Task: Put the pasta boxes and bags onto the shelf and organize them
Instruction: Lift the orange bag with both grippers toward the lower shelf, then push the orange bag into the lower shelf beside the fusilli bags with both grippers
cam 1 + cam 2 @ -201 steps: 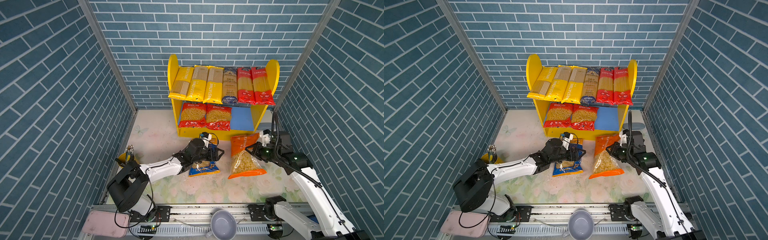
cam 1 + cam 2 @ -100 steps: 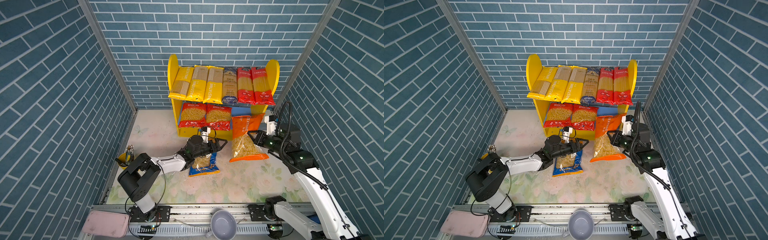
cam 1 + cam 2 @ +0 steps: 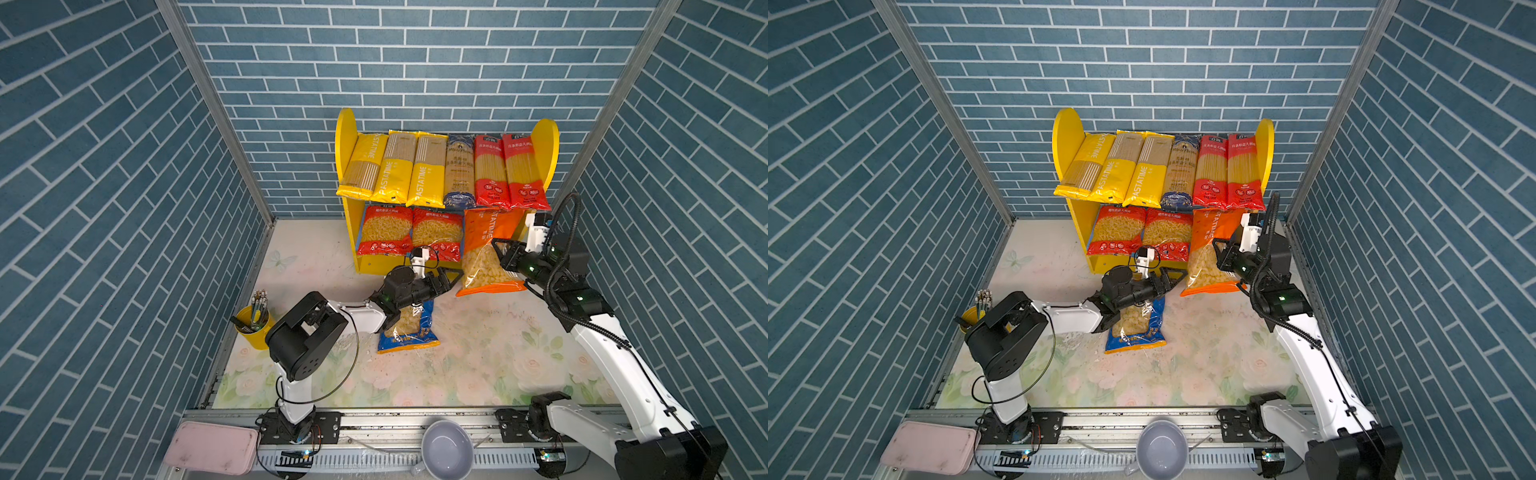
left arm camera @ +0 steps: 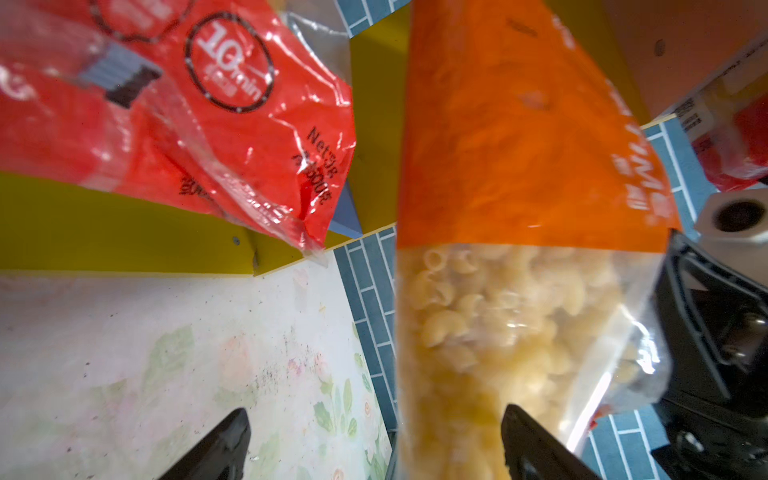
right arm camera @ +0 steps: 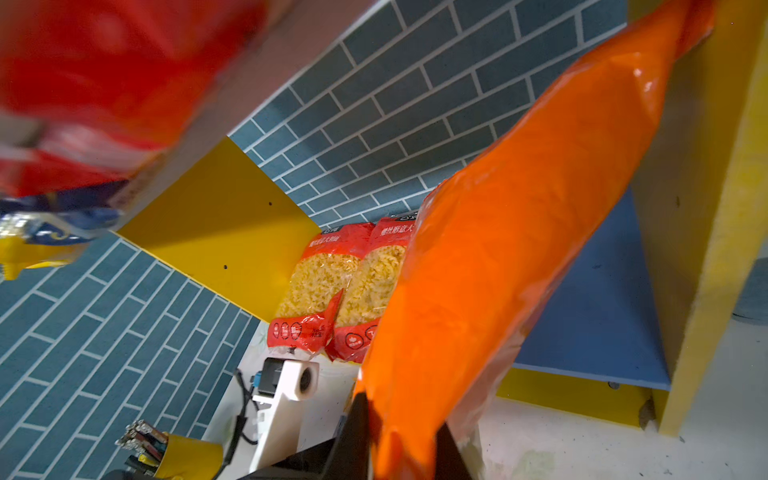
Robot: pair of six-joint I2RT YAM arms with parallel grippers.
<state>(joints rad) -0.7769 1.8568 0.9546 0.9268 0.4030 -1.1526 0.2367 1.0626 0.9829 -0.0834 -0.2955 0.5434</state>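
— Right wrist view, plain as day: right gripper (image 5: pixel 403 453) clamped on the middle of the orange short-pasta bag (image 5: pixel 498 270). Holding it tilted, top end poked into the lower tier of the shelf (image 3: pixel 345 137), over the blue board (image 5: pixel 602 299), just beside the two red short-pasta bags (image 3: pixel 384 230). Bottom end sticking out the front.

— Yep, same in both top views. Can't tell whether touching the board, though. As for the left gripper (image 3: pixel 446 279): spread wide, gripping nothing, hovering near the shelf's front edge, right next to the orange bag. Under that arm, flat on the floral mat (image 3: pixel 478 353), the blue short-pasta bag (image 3: pixel 409 332). Up top, side by side: three yellow PASTATIME packs (image 3: pixel 392 170), one dark-blue spaghetti pack (image 3: pixel 459 170), two red spaghetti packs (image 3: pixel 507 170).
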